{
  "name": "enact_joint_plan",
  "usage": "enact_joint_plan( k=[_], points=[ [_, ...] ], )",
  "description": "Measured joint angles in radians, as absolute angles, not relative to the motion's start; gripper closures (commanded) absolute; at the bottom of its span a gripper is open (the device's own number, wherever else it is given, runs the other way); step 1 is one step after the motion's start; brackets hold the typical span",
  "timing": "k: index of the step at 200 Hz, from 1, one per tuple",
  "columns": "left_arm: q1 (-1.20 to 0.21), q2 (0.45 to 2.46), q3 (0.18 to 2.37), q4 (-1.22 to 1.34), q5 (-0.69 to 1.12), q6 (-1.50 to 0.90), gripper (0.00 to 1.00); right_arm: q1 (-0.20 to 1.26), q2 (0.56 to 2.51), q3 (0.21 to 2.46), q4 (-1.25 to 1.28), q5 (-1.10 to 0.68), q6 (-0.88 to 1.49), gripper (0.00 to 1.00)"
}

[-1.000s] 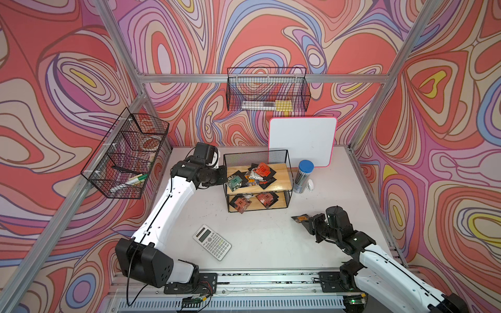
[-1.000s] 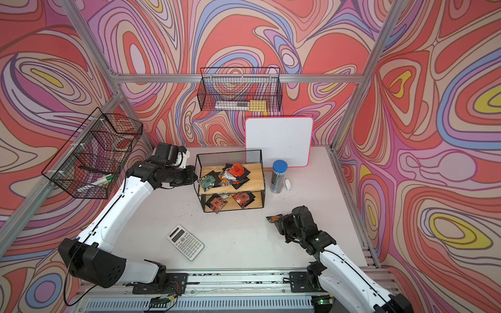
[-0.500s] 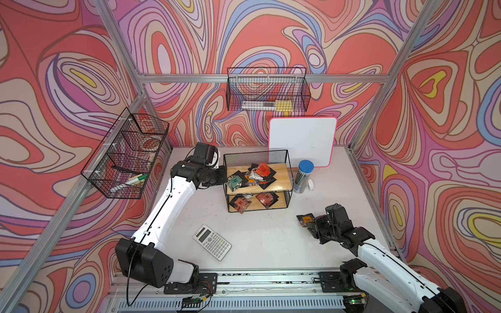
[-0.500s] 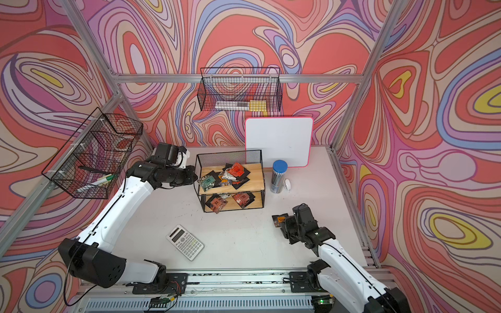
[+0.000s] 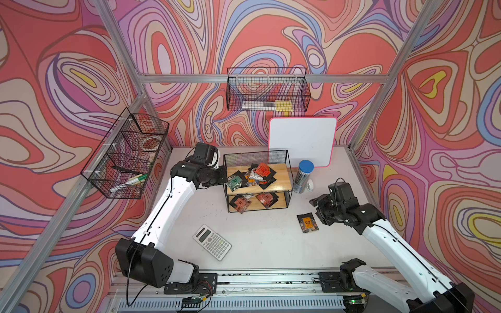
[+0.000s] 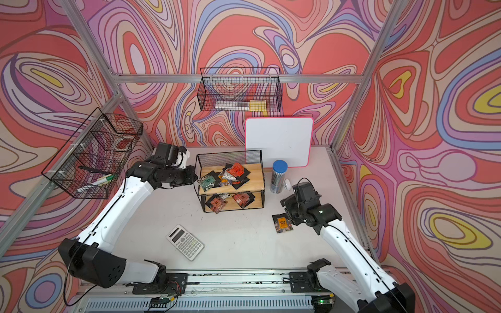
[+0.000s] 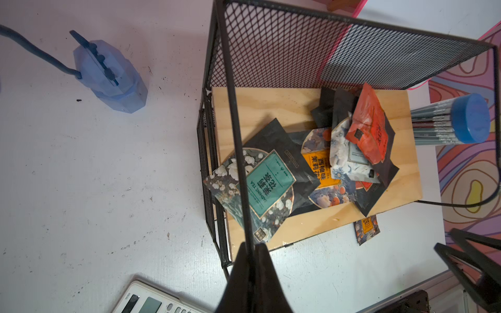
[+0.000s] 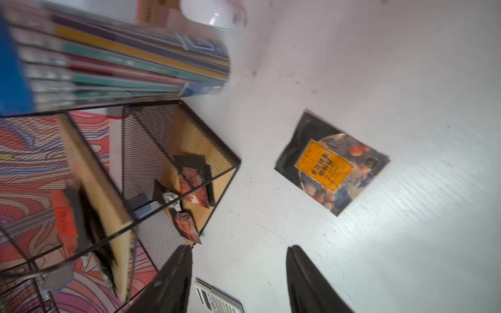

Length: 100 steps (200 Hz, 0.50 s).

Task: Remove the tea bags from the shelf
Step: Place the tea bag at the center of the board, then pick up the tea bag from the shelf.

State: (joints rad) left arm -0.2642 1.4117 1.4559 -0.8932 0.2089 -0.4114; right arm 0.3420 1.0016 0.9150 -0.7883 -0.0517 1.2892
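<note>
The shelf (image 5: 282, 173) (image 6: 256, 176) stands mid-table, two wooden boards in a black wire frame. Several tea bags (image 5: 257, 174) (image 7: 271, 181) are piled on its top board, and a few more (image 5: 267, 197) lie on the lower one. My left gripper (image 7: 253, 245) (image 5: 223, 176) is shut on the frame's front wire at the shelf's left end. One orange-labelled tea bag (image 5: 307, 222) (image 6: 282, 222) (image 8: 332, 162) lies flat on the table, right of the shelf. Just right of that bag, my right gripper (image 5: 317, 211) (image 8: 240, 248) hangs open with nothing between its fingers.
A calculator (image 5: 212, 242) lies near the table's front. A blue-lidded tube of pencils (image 5: 303, 176) stands right of the shelf, in front of a whiteboard (image 5: 302, 141). Wire baskets hang on the left wall (image 5: 127, 157) and the back wall (image 5: 267, 89).
My right gripper has opened and let go of the orange-labelled tea bag, which now lies on the table; the gripper has drawn back to the right. The left arm has not moved.
</note>
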Motion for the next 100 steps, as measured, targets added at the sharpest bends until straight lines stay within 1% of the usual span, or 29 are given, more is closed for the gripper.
enact_joint_plan(
  k=[30, 44, 74, 100],
  points=[
    [-0.264, 1.412, 1.456, -0.893, 0.208, -0.412, 1.00, 0.395, 1.125, 1.232, -0.828, 0.014, 1.108, 0.43],
    [-0.264, 1.412, 1.456, -0.893, 0.207, -0.412, 1.00, 0.448, 1.206, 1.375, -0.845, 0.040, 1.029, 0.39],
    [-0.265, 1.412, 1.456, -0.893, 0.206, -0.412, 1.00, 0.578, 1.486, 1.727, -0.920, 0.070, 0.850, 0.32],
    [-0.266, 1.412, 1.456, -0.893, 0.206, -0.412, 1.00, 0.619, 1.731, 1.973, -1.008, 0.063, 0.731, 0.29]
  ],
)
